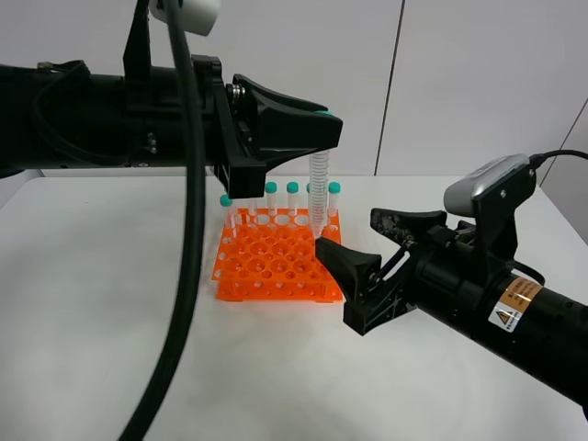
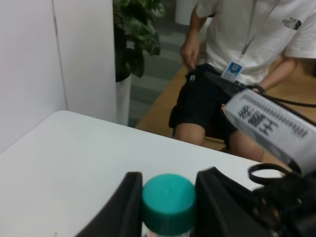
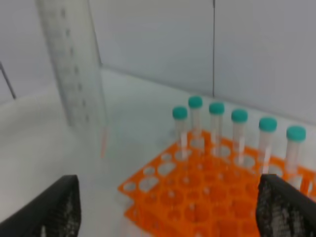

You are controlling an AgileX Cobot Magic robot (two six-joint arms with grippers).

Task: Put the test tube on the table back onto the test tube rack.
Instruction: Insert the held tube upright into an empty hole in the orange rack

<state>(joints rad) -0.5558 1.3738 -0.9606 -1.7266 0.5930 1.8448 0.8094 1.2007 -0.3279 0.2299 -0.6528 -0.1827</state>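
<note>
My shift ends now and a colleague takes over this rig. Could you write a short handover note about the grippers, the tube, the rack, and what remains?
Left gripper: shut on the test tube at its green cap; the tube hangs upright.
Right gripper: open and empty, held high above the table.
Test tube rack: on the table, with other capped tubes in its back row.
Done: the tube is off the table, held high in the air.
Left: lower it into a free hole and release. The tip is not yet in a hole.
</note>
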